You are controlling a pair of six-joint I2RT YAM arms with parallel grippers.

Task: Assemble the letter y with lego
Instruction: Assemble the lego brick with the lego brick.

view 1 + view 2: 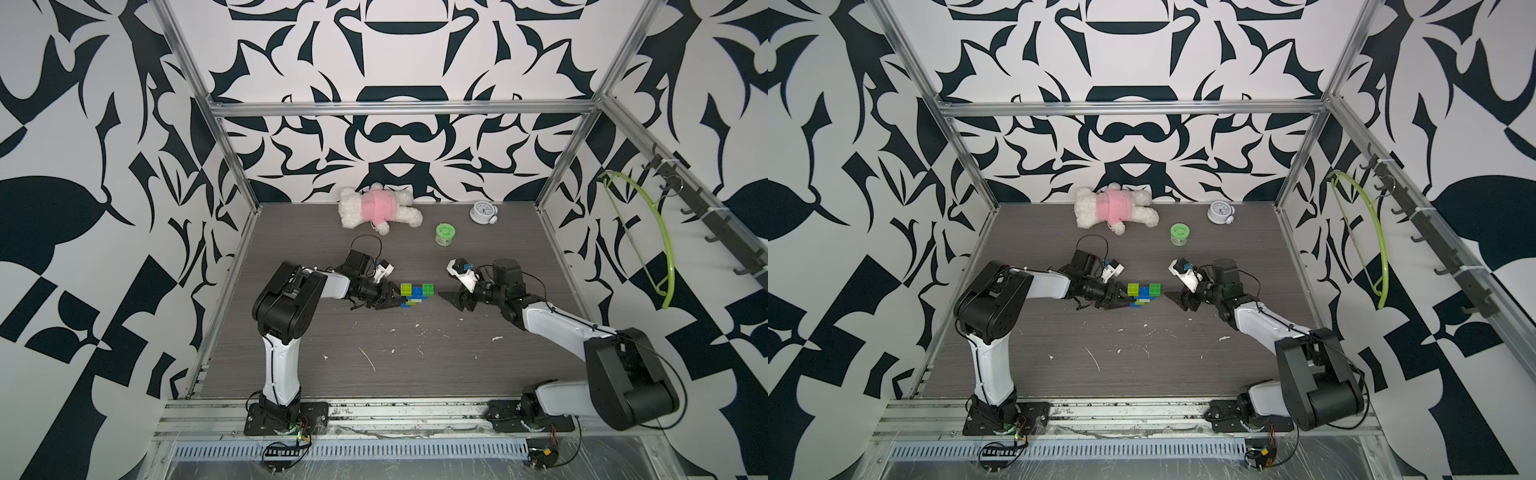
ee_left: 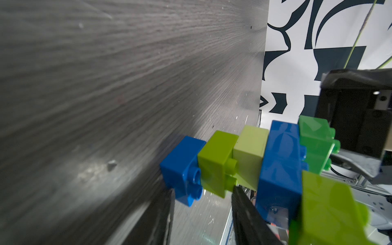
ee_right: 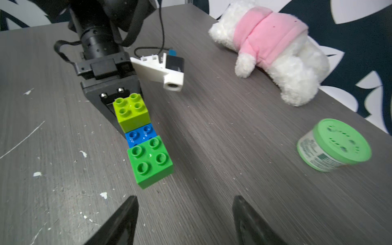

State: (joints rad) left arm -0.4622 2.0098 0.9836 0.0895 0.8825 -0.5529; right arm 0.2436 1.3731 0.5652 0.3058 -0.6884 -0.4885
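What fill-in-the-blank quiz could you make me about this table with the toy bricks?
The left fingers hold the letter y by its ___.
The right fingers stand ___, touching no brick.
The plush toy wears a ___ top.
The round tub has a ___ lid.
Missing words: stem, open, pink, green.

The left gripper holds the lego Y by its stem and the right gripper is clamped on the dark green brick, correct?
No. The right gripper is open and clear of the dark green brick, as the right wrist view shows. The left gripper does hold the letter y by its stem.
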